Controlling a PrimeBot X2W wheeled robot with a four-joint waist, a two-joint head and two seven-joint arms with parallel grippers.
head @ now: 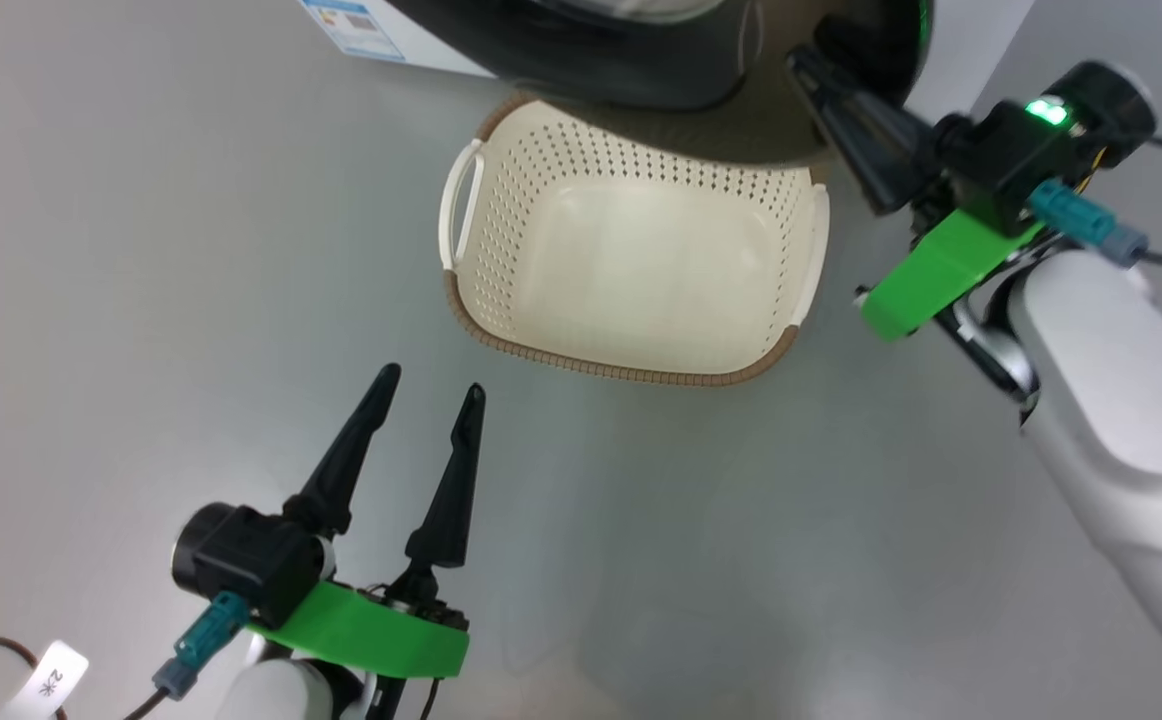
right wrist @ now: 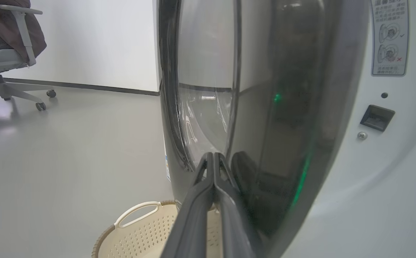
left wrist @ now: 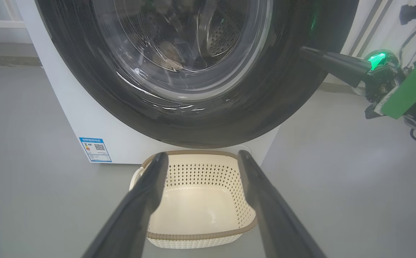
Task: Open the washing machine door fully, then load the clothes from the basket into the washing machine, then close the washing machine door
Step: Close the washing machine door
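While the small cream plastic basket with perforated sides and a brown woven-look rim [head: 541, 170] sits empty on the grey floor [head: 141, 250], both arms are in frame.

Large round washing machine door, glossy black rim, bulging clear glass [left wrist: 86, 79]: ajar, overhanging the basket's far edge. A dark latch slot [right wrist: 377, 117] on the big white boxy washing machine [left wrist: 86, 118] lies uncovered beside the rim.

Right pincer [right wrist: 213, 156]: fingers pressed together, nothing between them, tips against the door's black rim.

Left pincer [head: 433, 382]: spread wide, empty, hovering over the floor near the basket's near rim.

Steel drum holes show through the glass. A dim brownish shape [left wrist: 165, 53] lies behind it, too murky to identify. A blue label sticker [left wrist: 95, 149] sits low on the washer front.
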